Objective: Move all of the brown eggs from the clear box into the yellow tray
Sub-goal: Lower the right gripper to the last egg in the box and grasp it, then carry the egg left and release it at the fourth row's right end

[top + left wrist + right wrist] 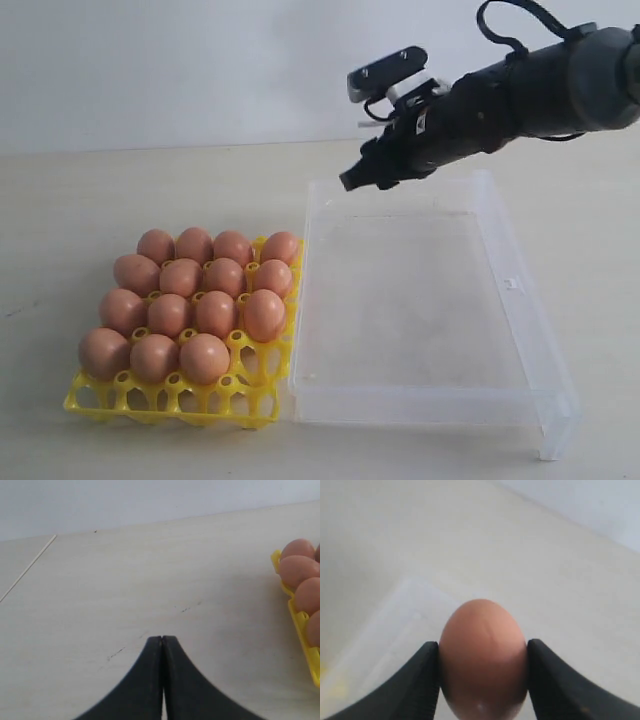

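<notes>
Well, the right end effector (352,181) is up over the 11 o'clock corner of the clear box (528,300), and its wrist camera tells it plainly: 2 matte black fingers (420,680) are clamped on either flank of 1 brown egg (482,655), smooth, oval and orange-brown. Grasped square, that one.

Over at 9 o'clock of the box, just beside its long wall, sits the yellow tray (100,400). It is bright, glossy plastic, a square grid of round cups and pointed pegs. 15 brown eggs (215,312) stand in it, packed shoulder to shoulder, with 1 bare cup (255,362) at the tray's 5 o'clock corner.

The box is transparent, thin-walled and shallow, with a raised rim and a small clasp (512,285) on its 3 o'clock wall.

And the left end effector (162,639) is clenched on itself, its tapered black fingers pressed flat together, well above the pale, faintly scuffed desk (125,580).
</notes>
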Motion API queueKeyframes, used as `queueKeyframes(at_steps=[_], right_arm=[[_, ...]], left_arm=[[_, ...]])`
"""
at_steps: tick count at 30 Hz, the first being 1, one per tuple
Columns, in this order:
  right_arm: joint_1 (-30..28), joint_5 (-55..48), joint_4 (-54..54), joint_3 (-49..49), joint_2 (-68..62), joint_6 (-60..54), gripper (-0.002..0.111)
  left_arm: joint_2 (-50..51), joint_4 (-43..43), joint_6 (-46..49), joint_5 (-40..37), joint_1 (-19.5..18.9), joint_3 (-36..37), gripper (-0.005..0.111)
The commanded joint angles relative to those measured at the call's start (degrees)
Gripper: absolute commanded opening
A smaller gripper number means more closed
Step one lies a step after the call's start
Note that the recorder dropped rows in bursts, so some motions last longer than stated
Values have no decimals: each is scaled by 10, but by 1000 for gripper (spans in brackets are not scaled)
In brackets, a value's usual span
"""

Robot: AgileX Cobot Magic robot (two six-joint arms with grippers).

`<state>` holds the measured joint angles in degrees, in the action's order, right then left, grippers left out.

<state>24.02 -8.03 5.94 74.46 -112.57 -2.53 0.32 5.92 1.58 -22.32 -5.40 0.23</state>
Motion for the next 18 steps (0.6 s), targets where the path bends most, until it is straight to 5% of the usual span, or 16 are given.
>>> queueKeyframes(at_steps=[1,10,18], right_arm=[[55,207,-59,-137,89,48,0],[140,537,170,-360,138,271,0],[140,590,260,-399,95,356,0]], left_arm=[[-3,-1,-3,5,3,-2,0],[-3,-1,-3,5,3,-2,0],[-3,-1,-3,5,3,-2,0]])
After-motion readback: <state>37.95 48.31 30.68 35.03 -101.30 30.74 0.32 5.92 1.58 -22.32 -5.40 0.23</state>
